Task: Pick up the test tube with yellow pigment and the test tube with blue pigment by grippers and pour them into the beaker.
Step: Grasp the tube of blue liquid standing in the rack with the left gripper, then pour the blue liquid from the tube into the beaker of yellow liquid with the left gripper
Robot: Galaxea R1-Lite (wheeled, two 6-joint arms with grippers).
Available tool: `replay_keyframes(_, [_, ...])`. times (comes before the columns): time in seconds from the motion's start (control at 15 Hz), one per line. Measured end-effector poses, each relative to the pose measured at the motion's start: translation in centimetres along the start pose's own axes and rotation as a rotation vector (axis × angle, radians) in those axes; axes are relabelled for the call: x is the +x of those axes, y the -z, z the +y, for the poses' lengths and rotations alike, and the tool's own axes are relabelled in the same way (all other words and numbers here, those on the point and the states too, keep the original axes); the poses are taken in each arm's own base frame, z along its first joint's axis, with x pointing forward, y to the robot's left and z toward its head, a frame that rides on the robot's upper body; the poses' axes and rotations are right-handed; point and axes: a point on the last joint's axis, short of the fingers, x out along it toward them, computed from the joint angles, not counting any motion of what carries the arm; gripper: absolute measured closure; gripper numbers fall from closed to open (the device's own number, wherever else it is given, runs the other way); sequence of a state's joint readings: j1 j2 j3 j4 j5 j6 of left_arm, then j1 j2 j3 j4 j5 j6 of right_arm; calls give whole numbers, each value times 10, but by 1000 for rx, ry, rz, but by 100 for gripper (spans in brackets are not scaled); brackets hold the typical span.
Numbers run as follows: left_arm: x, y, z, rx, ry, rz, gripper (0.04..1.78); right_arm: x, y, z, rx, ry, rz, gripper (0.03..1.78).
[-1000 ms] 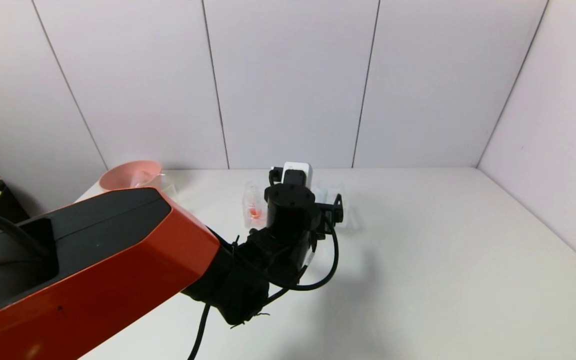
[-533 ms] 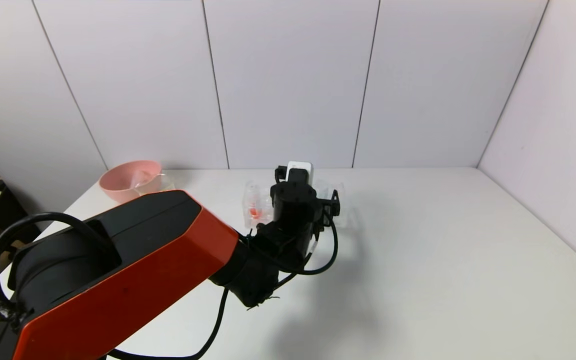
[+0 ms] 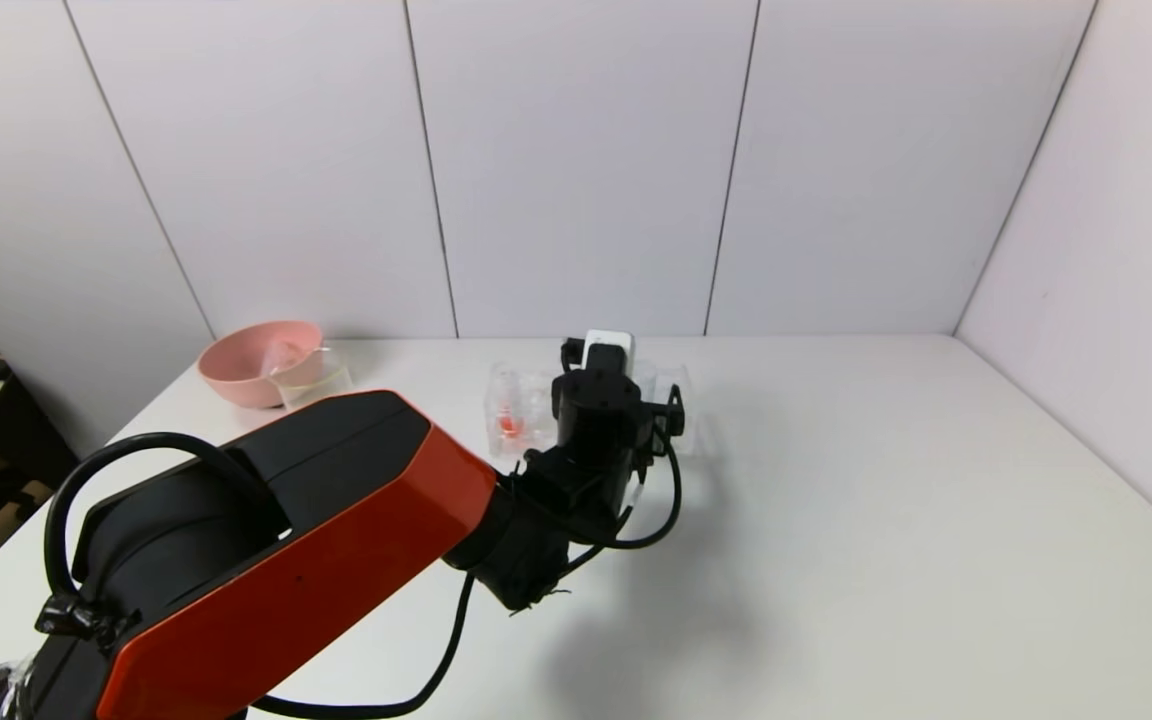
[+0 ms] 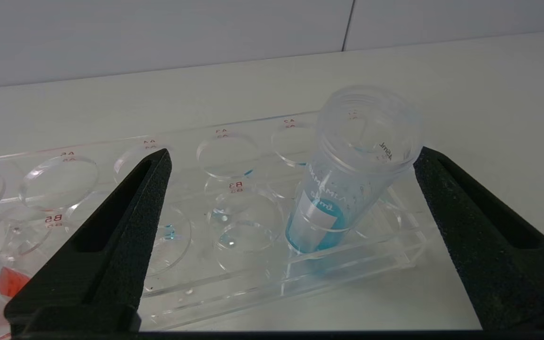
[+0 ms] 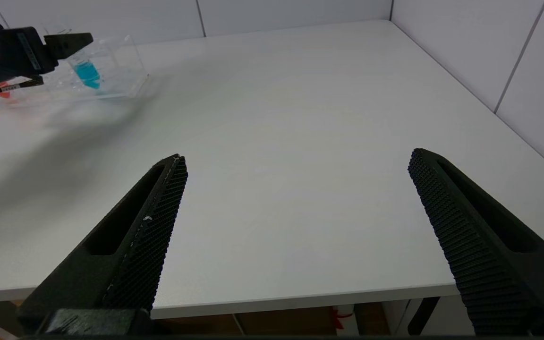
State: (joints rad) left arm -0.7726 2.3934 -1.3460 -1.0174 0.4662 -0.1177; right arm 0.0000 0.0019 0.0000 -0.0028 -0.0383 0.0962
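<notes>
Closing on the blue tube (image 4: 343, 189) is our step now: our left gripper (image 4: 291, 198) hangs at the rack (image 4: 253, 283) with jaws spread wide, the tube between them but nearer one. We should centre, then squeeze below its rim. Our right gripper (image 5: 295, 226) waits released over bare table (image 5: 300, 118). Red tube (image 3: 509, 424), bowl (image 3: 251, 365) and beaker (image 3: 321, 378) stand to the left; yellow tube unseen.

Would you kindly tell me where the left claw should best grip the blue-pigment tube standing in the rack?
Grip the blue-pigment tube on its bare upper wall, just under the wide rim; the rack holds its lower end. Probably come level from the front, open left claw straddling it.
</notes>
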Motion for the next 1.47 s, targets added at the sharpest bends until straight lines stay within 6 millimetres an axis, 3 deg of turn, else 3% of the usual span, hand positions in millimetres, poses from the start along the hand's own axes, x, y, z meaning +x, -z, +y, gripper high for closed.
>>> replay_keyframes(0.2, [1, -1, -1, 2, 0, 4, 5, 0, 0, 0, -1, 0, 0, 10])
replay_keyframes(0.4, [1, -1, -1, 9, 0, 8, 24, 0, 0, 0, 0, 0, 0, 10])
replay_keyframes(0.53, [1, -2, -2, 9, 2, 5, 48, 0, 0, 0, 0, 0, 0, 10])
replay_keyframes(0.87, [2, -4, -4, 8, 8, 5, 133, 0, 0, 0, -1, 0, 0, 10])
replay_keyframes(1.47, [-1, -12, -4, 16, 3, 22, 138, 0, 0, 0, -1, 0, 0, 10])
